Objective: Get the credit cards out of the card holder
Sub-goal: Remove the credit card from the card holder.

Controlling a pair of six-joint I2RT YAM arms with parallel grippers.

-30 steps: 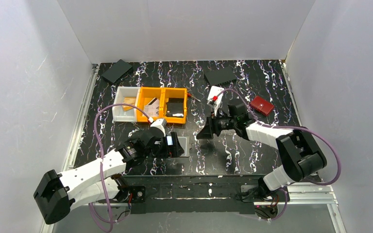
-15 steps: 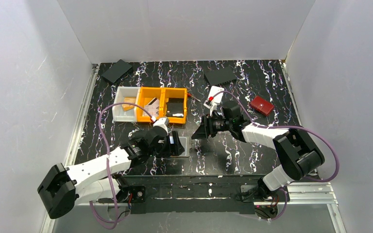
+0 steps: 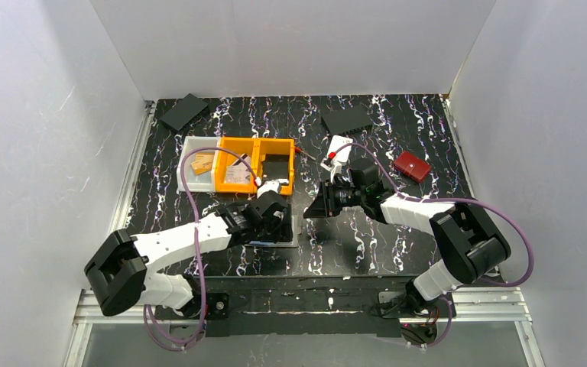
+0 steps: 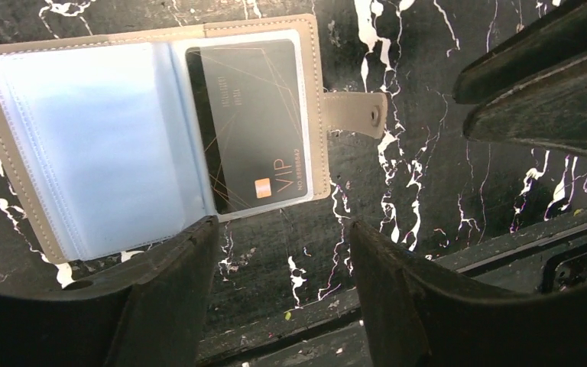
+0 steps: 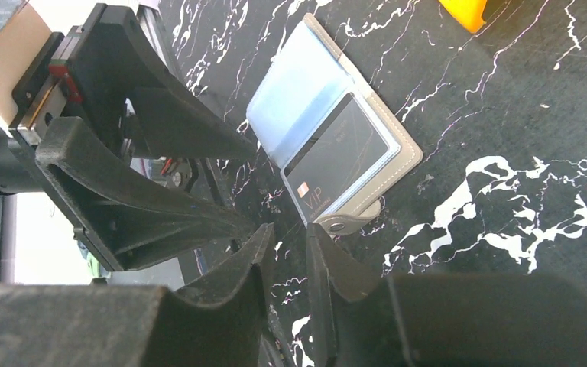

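The card holder (image 4: 84, 145) lies open and flat on the table, pale blue sleeves up and its snap strap (image 4: 355, 115) out to one side. A dark card marked VIP (image 4: 248, 126) sits in one sleeve. No pale cards show in the holder. My left gripper (image 4: 279, 229) is open and empty, just off the holder's near edge. My right gripper (image 5: 290, 229) has its jaws a narrow gap apart and empty, tips just short of the strap (image 5: 344, 223). In the top view the left gripper (image 3: 275, 222) covers most of the holder (image 3: 292, 231). The right gripper (image 3: 313, 208) is beside it.
Two orange bins (image 3: 256, 164) and a white bin (image 3: 197, 174) holding small items stand behind the left gripper. A small white case (image 3: 340, 149) and a red wallet (image 3: 413, 165) lie at the back right. Flat black pieces (image 3: 183, 111) (image 3: 346, 119) lie at the back. The table's front rail (image 4: 443, 248) runs close by.
My left arm has swung right and forward, with its gripper still over the card holder. My right gripper has shifted slightly left toward the holder.
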